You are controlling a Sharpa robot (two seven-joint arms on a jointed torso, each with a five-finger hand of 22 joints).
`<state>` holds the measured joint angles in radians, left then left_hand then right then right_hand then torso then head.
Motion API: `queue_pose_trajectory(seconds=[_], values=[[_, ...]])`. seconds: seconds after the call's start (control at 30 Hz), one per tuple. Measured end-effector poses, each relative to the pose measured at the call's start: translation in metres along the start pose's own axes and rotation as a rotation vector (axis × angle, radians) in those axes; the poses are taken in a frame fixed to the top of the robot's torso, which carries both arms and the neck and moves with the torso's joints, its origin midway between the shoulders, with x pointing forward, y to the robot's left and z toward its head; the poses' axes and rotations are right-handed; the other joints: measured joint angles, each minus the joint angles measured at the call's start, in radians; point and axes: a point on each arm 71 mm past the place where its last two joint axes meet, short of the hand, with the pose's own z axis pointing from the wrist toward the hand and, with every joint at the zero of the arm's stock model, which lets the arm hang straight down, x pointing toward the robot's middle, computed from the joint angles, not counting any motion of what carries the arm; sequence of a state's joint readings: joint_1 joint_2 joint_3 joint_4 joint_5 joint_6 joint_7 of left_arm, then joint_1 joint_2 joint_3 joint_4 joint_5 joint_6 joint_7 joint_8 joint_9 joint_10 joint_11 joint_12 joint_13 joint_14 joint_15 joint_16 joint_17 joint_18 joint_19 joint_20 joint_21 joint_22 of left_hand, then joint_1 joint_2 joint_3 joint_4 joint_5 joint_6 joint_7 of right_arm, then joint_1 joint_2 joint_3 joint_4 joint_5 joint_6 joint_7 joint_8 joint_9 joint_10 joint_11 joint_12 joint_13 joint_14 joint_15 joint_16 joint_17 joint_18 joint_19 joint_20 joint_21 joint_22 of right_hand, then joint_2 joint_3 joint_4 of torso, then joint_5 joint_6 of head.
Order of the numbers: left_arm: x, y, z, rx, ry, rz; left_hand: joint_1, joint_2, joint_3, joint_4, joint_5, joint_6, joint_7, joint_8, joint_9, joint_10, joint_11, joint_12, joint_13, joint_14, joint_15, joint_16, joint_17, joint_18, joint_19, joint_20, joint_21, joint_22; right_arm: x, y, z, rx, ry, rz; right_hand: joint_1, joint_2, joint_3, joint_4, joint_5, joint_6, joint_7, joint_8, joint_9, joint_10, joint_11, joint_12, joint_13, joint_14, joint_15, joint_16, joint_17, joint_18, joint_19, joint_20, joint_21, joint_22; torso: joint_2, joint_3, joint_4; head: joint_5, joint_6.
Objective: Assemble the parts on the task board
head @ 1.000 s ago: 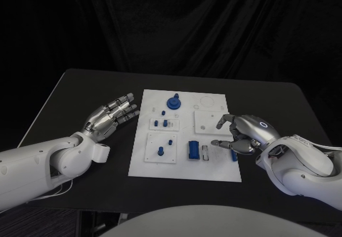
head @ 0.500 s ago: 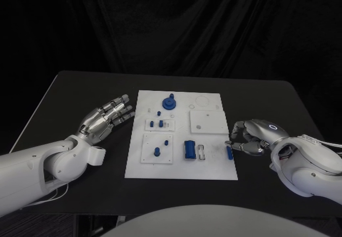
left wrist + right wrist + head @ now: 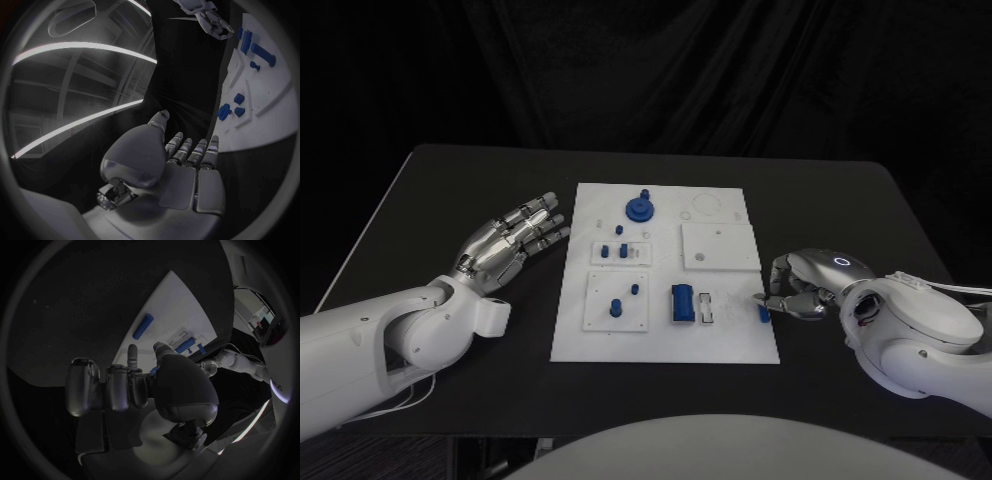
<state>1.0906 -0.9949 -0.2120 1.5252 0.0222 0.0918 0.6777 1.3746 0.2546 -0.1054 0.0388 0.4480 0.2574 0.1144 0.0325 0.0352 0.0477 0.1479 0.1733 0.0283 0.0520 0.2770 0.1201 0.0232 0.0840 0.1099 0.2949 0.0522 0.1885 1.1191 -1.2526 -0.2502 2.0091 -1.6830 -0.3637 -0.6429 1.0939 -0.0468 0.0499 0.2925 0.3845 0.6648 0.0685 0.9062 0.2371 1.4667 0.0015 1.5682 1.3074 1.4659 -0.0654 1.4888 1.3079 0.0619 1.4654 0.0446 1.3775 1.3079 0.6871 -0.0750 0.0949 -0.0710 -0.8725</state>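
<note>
The white task board (image 3: 666, 340) lies lengthwise at the middle of the black counter (image 3: 430, 190). Blue parts on it: a round knobbed piece (image 3: 640, 208) near the far end, small pegs (image 3: 620, 247) on a raised oblong plate at mid-left, two more pegs (image 3: 630, 296) on the nearer left plate, and an upright block (image 3: 682, 303) near the middle of the near half. A plain white square plate (image 3: 718, 246) sits at mid-right.

The left hand (image 3: 514, 238) hovers above the counter just left of the board, palm inward, fingers straight and slightly spread, holding nothing. The right hand (image 3: 805, 285) is at the board's right edge, fingers curled in above a slim blue bar (image 3: 763, 312); they do not grip it.
</note>
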Motion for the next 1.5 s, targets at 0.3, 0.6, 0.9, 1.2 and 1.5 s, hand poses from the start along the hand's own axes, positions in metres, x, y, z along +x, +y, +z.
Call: queue_pose_trajectory(seconds=[0.3, 0.6, 0.9, 1.2, 1.5], values=[[0.001, 0.000, 0.001, 0.000, 0.002, -0.001, 0.000, 0.000, 0.000, 0.000, 0.000, 0.000, 0.000, 0.000, 0.000, 0.000, 0.000, 0.000, 0.000, 0.000, 0.000, 0.000, 0.000, 0.000, 0.000, 0.000, 0.000, 0.000, 0.007, 0.008, 0.003, -0.006, 0.036, -0.026, -0.001, 0.001, 0.003, -0.003, 0.000, 0.032, -0.007, -0.010, 0.014, 0.000, -0.007, 0.000, 0.000, 0.000, -0.004, 0.000, 0.000, 0.000, 0.001, -0.006, 0.005, 0.000, 0.000, 0.0007, 0.0000, 0.013, 0.000], [0.001, 0.001, 0.001, -0.001, 0.003, -0.002, 0.000, 0.000, 0.000, 0.000, 0.000, 0.000, 0.000, 0.000, 0.001, 0.000, 0.000, 0.000, 0.000, 0.000, 0.000, 0.000, 0.000, 0.000, 0.000, 0.000, 0.000, 0.000, 0.012, 0.012, 0.007, -0.011, 0.065, -0.049, 0.032, -0.012, 0.025, -0.009, 0.084, 0.048, -0.016, -0.017, 0.042, 0.000, -0.014, 0.000, 0.000, 0.000, -0.007, 0.000, 0.000, 0.000, 0.004, -0.011, 0.005, 0.000, 0.000, 0.0004, -0.0012, 0.015, 0.000], [0.002, 0.001, 0.001, -0.002, 0.004, -0.002, 0.000, 0.000, 0.000, 0.000, 0.000, 0.000, 0.000, 0.000, 0.001, 0.000, 0.000, 0.000, 0.000, 0.000, 0.000, 0.000, 0.000, 0.000, 0.000, 0.000, 0.000, 0.000, 0.016, 0.013, 0.008, -0.010, 0.086, -0.064, 0.035, -0.016, 0.025, -0.009, 0.084, 0.048, -0.016, -0.017, 0.048, 0.000, -0.014, 0.000, 0.001, 0.000, -0.007, 0.000, 0.000, 0.000, 0.003, -0.011, 0.005, 0.000, 0.000, 0.0005, 0.0005, 0.015, 0.000], [0.002, 0.002, 0.001, -0.005, 0.004, -0.002, 0.000, 0.000, 0.000, 0.000, 0.000, 0.000, 0.000, 0.000, 0.000, 0.000, 0.000, 0.000, 0.000, 0.000, 0.000, 0.000, 0.000, 0.000, 0.000, 0.000, 0.000, 0.000, 0.017, 0.015, 0.009, -0.018, 0.087, -0.064, 0.040, -0.021, 0.028, -0.005, 0.074, 0.048, -0.016, -0.008, 0.081, 0.000, -0.014, 0.000, 0.001, 0.000, -0.014, 0.000, 0.000, 0.000, 0.001, -0.013, 0.003, 0.000, -0.001, 0.0005, 0.0000, 0.016, 0.000], [0.002, 0.003, 0.002, -0.007, 0.005, -0.003, -0.004, 0.004, 0.006, 0.000, 0.000, 0.000, 0.000, 0.000, 0.000, 0.000, 0.000, 0.000, 0.000, 0.000, 0.000, 0.000, 0.000, 0.000, 0.000, 0.000, 0.000, -0.002, 0.019, 0.020, 0.014, -0.032, 0.092, -0.071, 0.077, -0.025, 0.051, -0.011, 0.110, 0.039, -0.014, -0.028, 0.104, 0.000, -0.014, 0.000, 0.000, 0.000, -0.014, -0.006, 0.000, 0.000, 0.001, -0.013, -0.008, 0.000, -0.001, 0.0006, 0.0007, 0.010, 0.000]])
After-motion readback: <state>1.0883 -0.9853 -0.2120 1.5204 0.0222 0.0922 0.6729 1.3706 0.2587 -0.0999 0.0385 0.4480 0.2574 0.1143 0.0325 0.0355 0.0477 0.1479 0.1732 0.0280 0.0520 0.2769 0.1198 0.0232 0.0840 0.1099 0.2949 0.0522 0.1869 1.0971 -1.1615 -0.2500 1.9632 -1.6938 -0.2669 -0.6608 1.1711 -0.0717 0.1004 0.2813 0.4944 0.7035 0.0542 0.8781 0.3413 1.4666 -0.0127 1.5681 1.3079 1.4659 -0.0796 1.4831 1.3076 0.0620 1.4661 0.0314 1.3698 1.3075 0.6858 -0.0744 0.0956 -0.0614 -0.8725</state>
